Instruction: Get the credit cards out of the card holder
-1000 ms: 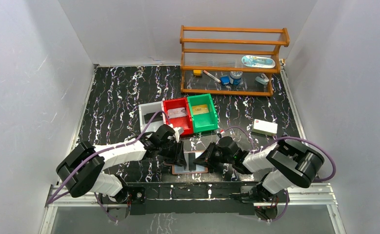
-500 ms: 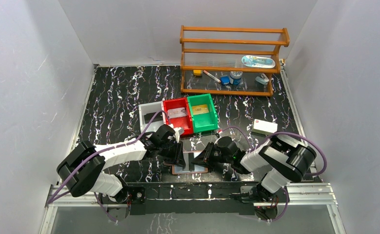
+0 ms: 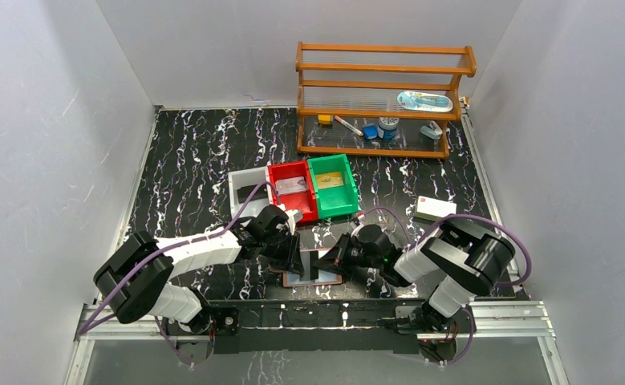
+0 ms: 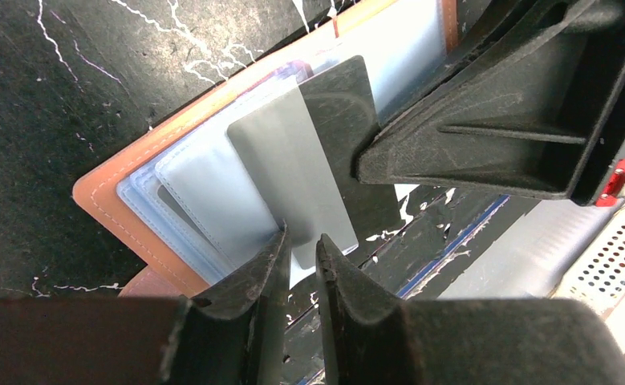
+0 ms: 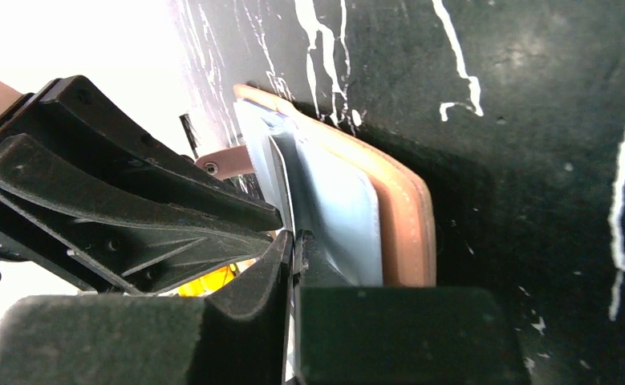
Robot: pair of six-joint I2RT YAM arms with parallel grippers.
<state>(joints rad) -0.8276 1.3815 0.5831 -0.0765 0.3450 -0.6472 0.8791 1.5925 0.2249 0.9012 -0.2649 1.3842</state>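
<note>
Mia: From up high, where is the card holder [image 3: 313, 277]?

Tom: It lies open on the black table [image 3: 188, 160], in the middle, close to the near edge. The left claw [image 3: 295, 255] is at its left side. The right claw [image 3: 330, 258] is at its right side. Their tips almost meet over it.

Mia: What else is there?

Tom: A red bin [image 3: 273, 188] and a green bin [image 3: 353, 192] sit side by side behind the holder. A white box [image 3: 436, 210] is off to the right. A wooden shelf [image 3: 381, 70] stands at the back.

Mia: Now the left claw's camera.

Tom: The holder [image 4: 104, 196] lies flat, with a brown edge round pale pockets [image 4: 204, 192]. A grey card [image 4: 289, 168] lies across the pockets and pokes out of a see-through pocket. Its end reaches the thin gap between the left claw's fingers [image 4: 245, 297]. The fingers are nearly together, but I cannot tell if they pinch the card. The darker part beside the grey is the same card, outside the pocket. The right claw's tip touches it.

Mia: And the right claw's camera?

Tom: The holder [image 5: 405, 216] is just ahead on the table. A thin pale sheet [image 5: 286, 184] stands up from it and runs down between the right claw's fingers [image 5: 245, 305]. The fingers are pressed together on it. I cannot tell if it is a card or a pocket. The left claw is the big black shape on the left, very close.
</note>
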